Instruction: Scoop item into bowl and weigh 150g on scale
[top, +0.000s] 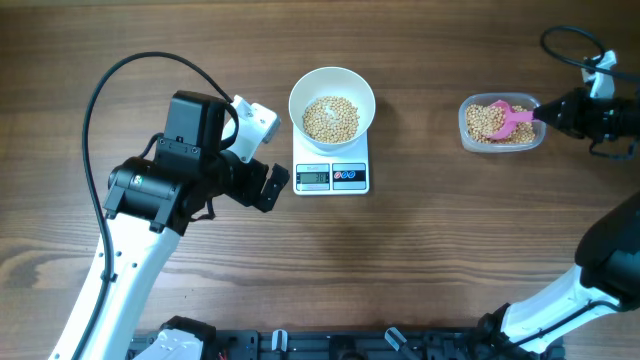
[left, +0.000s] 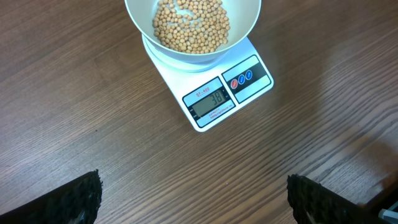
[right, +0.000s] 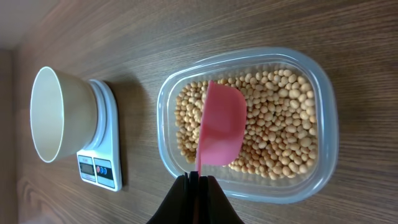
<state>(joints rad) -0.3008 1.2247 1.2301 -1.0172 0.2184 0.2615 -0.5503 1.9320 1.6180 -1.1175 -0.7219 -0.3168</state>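
Observation:
The white bowl stands on the scale at the table's middle and holds a heap of tan beans. The left wrist view shows the same bowl, beans and the scale with its display lit. My left gripper hovers just left of the scale, open and empty. More beans fill a clear tub at the right. My right gripper is shut on the handle of a pink scoop, whose cup lies over the tub's beans.
The clear tub sits well to the right of the scale, with bare wood between them. A black cable loops over the left arm. The right arm's base rises at the lower right.

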